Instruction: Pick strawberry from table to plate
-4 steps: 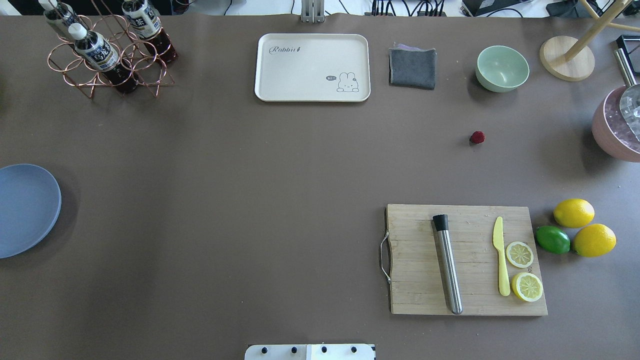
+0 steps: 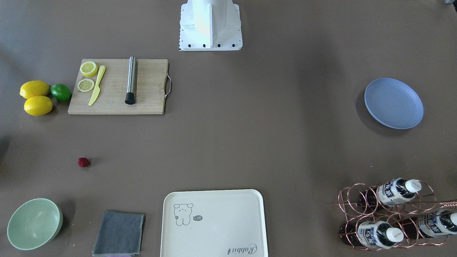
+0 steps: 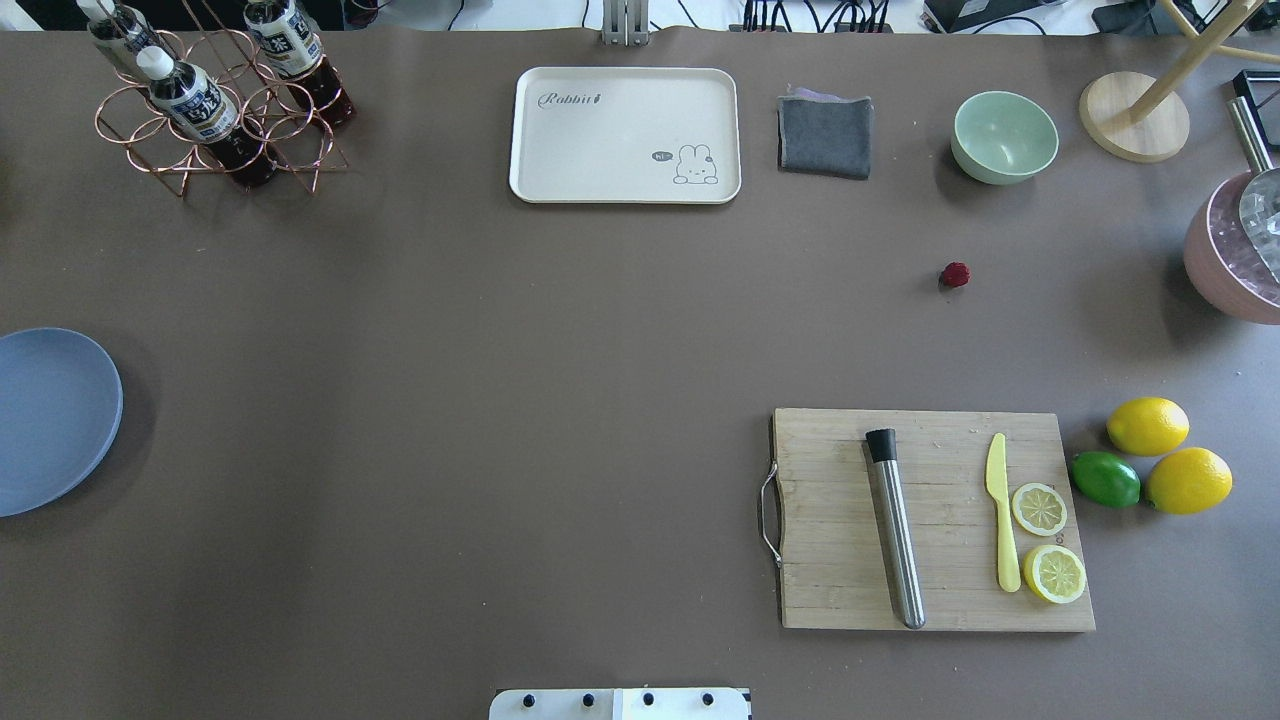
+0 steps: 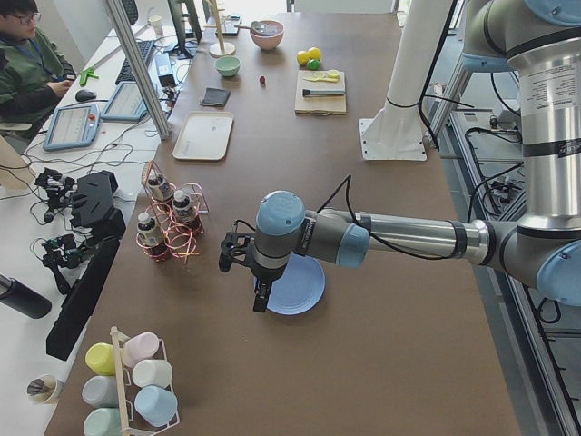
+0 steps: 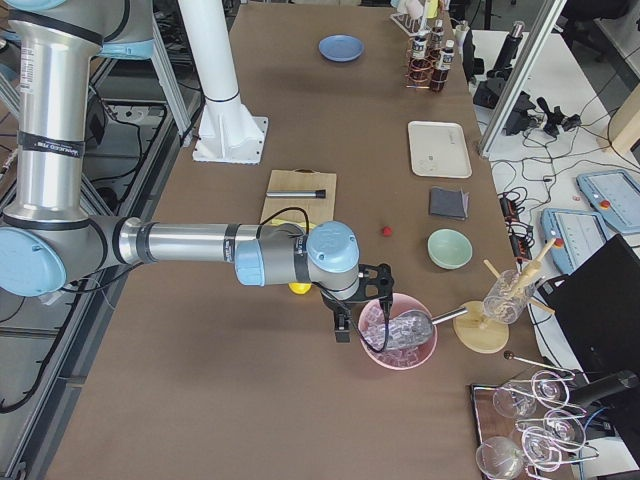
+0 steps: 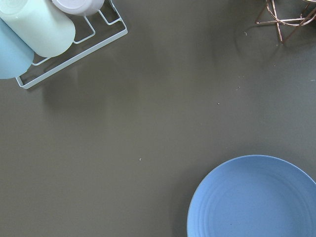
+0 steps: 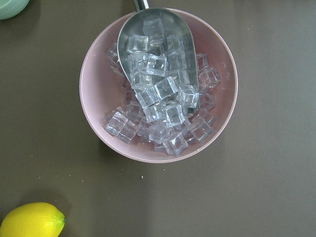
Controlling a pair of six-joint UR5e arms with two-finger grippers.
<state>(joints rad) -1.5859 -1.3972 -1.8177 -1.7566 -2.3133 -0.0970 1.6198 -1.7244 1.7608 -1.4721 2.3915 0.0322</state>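
Left fingers [image 4: 260, 298] hang above the tabletop [image 3: 500, 350] at the plate [image 3: 50, 420] edge, right fingers [image 5: 341, 328] over a pink ice bowl [image 7: 91, 118]. Both pairs are parted. Strawberry [image 3: 955, 274] lies on the tabletop beyond the cutting board [image 3: 830, 520], short of the green bowl [image 3: 1004, 137], well apart from the plate. Judged not started: reach, grasp, carry and release all remain.

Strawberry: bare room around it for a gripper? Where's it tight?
The strawberry sits alone on bare table, bordered by green bowl, grey cloth, cutting board and pink ice bowl. The middle strip to the plate is bare too. Crowded: lemons and lime beside the board.
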